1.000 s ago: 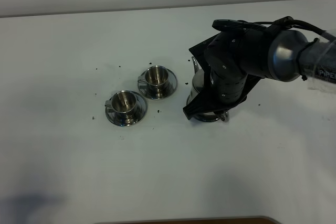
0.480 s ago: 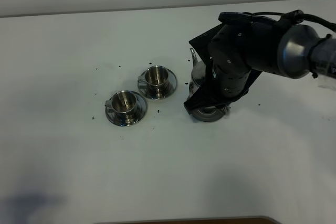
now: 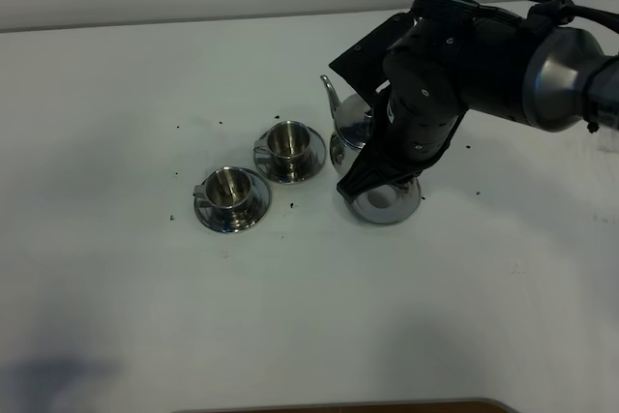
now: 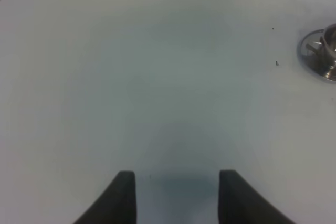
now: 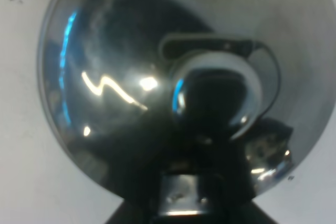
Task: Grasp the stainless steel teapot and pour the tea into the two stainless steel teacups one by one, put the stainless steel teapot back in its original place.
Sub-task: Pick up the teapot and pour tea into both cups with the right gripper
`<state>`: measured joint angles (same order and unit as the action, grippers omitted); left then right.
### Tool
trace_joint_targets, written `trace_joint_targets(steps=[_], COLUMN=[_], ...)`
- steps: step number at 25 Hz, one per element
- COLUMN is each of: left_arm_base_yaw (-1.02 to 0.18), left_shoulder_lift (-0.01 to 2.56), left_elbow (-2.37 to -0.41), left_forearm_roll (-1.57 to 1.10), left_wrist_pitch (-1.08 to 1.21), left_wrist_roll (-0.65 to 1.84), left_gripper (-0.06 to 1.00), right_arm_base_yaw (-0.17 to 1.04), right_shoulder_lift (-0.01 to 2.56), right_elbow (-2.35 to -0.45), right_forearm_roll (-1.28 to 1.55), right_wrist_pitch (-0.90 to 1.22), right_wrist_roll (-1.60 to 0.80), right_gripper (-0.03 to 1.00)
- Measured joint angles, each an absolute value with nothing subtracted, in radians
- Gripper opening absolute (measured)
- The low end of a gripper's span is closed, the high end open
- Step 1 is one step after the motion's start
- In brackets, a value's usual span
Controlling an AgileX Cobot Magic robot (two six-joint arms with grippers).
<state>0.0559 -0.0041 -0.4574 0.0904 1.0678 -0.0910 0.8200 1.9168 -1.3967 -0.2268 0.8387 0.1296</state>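
Note:
The stainless steel teapot [image 3: 348, 128] hangs above the table just right of the two stainless steel teacups, its thin spout [image 3: 331, 94] pointing toward them. My right arm [image 3: 435, 74] covers most of it. In the right wrist view its domed lid and knob [image 5: 215, 95] fill the frame, and my right gripper [image 5: 184, 203] is shut on the teapot at its handle side. One teacup [image 3: 286, 142] stands on its saucer near the spout; the other [image 3: 230, 189] sits further front-left. My left gripper [image 4: 176, 195] is open over bare table. The tea is hidden.
A round steel plate [image 3: 383, 202] lies on the table under my right arm. Dark specks [image 3: 291, 206] are scattered around the cups. One teacup on its saucer [image 4: 321, 53] shows at the edge of the left wrist view. The tabletop is white.
My right arm has risen and shifted toward the back, taking the teapot off the round plate. The spout now shows beside the nearer cup. The cups have not moved.

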Motion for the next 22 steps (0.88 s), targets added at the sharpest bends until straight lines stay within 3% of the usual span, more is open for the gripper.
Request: trace_joint_targets(steps=[10, 16, 22], left_arm_base_yaw=[0.056, 0.056, 0.056], left_shoulder_lift=[-0.004, -0.004, -0.004], left_elbow=[-0.457, -0.457, -0.457], left_forearm_roll=[0.090, 0.090, 0.090], left_wrist_pitch=[1.068, 1.068, 1.068], left_wrist_roll=[-0.091, -0.090, -0.090], left_gripper=[0.43, 0.43, 0.43], right_arm_base_yaw=[0.820, 0.820, 0.820], right_shoulder_lift=[1.926, 2.018, 2.033], right_elbow=[-1.418, -1.555, -1.577], right_forearm_roll=[-0.218, -0.250, -0.303], right_wrist_pitch=[0.807, 0.899, 0.954], right_wrist_roll=[-0.030, -0.134, -0.256], right_gripper=[0.19, 0.19, 0.19])
